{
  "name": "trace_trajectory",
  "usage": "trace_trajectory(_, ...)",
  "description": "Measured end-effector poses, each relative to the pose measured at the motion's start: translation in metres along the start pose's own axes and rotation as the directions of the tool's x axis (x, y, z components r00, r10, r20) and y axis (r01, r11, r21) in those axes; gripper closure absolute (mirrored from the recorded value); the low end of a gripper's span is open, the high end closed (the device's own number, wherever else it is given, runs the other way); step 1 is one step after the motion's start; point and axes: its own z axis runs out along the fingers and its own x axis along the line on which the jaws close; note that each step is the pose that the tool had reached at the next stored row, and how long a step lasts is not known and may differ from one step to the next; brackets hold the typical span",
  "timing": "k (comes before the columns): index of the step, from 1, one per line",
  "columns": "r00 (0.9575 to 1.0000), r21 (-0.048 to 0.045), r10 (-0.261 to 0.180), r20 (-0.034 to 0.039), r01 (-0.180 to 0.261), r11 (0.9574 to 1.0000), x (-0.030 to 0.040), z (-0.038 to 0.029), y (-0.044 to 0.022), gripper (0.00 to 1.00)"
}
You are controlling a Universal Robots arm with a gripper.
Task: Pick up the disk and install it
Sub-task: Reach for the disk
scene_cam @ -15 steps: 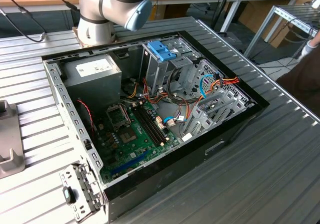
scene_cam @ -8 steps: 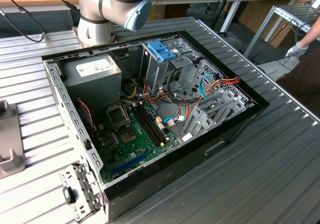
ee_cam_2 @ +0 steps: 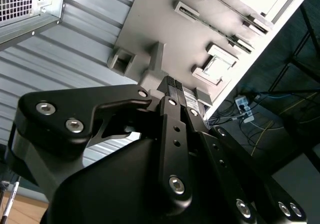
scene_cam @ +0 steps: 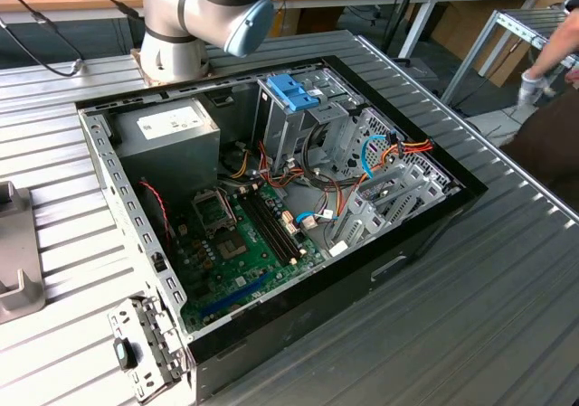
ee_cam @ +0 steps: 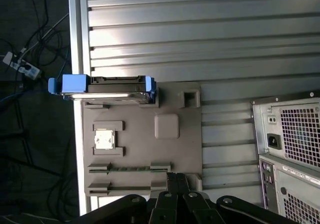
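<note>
In the first wrist view the disk [ee_cam: 105, 87], a dark drive in a light-blue carrier, stands on its edge at one end of a grey fixture plate [ee_cam: 140, 149]. My gripper [ee_cam: 176, 178] hovers over the plate's opposite end, well apart from the disk. Its black fingers [ee_cam_2: 170, 92] are shut together with nothing between them. The open computer case [scene_cam: 271, 207] lies on the ribbed metal table [scene_cam: 470, 316], and its metal drive cage [scene_cam: 298, 126] has a blue-handled carrier [scene_cam: 294, 89] on top.
The fixture plate also holds a chip [ee_cam: 105, 139] and long narrow slots [ee_cam: 130, 169]. The case's rear panel [ee_cam: 290, 149] stands beside the plate. The arm's base [scene_cam: 181, 26] rises behind the case. A person's hand [scene_cam: 534, 85] shows at the exterior view's right. Cables lie on the floor past the table edge.
</note>
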Motion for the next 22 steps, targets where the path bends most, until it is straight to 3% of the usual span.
trace_trajectory(22, 1.0000, 0.0000, 0.000, 0.0000, 0.000, 1.0000, 0.0176, 0.0002, 0.0062, 0.90)
